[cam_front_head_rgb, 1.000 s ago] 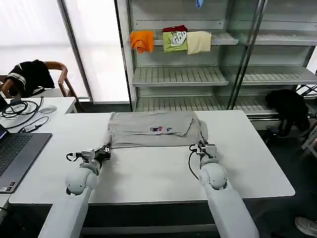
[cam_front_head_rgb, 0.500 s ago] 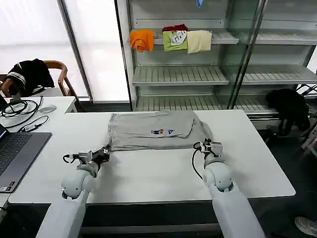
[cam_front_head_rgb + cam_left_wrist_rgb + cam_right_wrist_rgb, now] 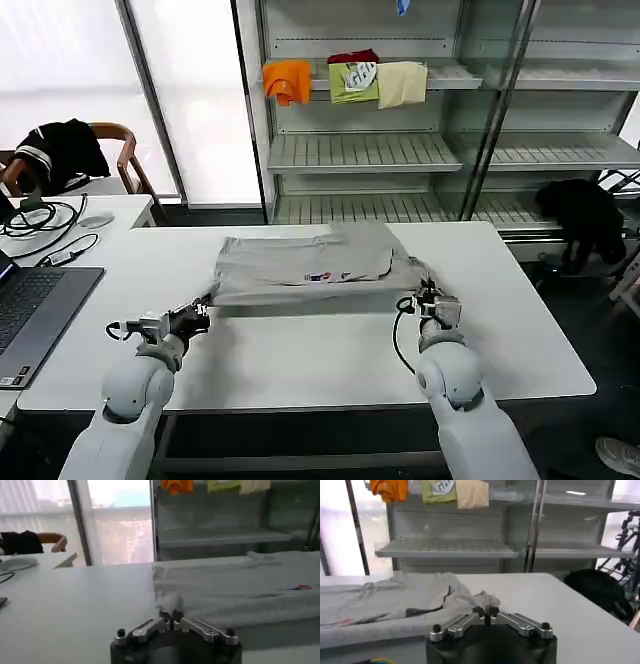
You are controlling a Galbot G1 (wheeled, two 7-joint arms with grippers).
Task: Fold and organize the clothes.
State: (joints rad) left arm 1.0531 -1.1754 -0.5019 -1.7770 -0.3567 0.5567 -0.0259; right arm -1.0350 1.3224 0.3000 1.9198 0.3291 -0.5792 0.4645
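Observation:
The light grey shirt (image 3: pixel 305 265) lies folded across the middle of the white table (image 3: pixel 300 350), its small chest print (image 3: pixel 330 276) facing up. My left gripper (image 3: pixel 197 312) is shut on the shirt's near left corner, which stretches out toward it. My right gripper (image 3: pixel 428 295) is shut on the near right corner. In the left wrist view the grey cloth (image 3: pixel 225 590) bunches into the closed left gripper (image 3: pixel 171 614). In the right wrist view a pinch of fabric (image 3: pixel 470 600) rises from the closed right gripper (image 3: pixel 487 611).
A laptop (image 3: pixel 30 305), cables and a mouse (image 3: pixel 95 221) sit on the side desk at left. Shelving behind the table carries folded orange (image 3: pixel 287 80), green (image 3: pixel 352 80) and cream (image 3: pixel 401 83) garments. A black garment (image 3: pixel 585 215) hangs at right, another on a chair (image 3: pixel 60 150).
Both grippers have risen and spread outward, lifting the shirt's near edge with them; the rest of the shirt lies about where it was.

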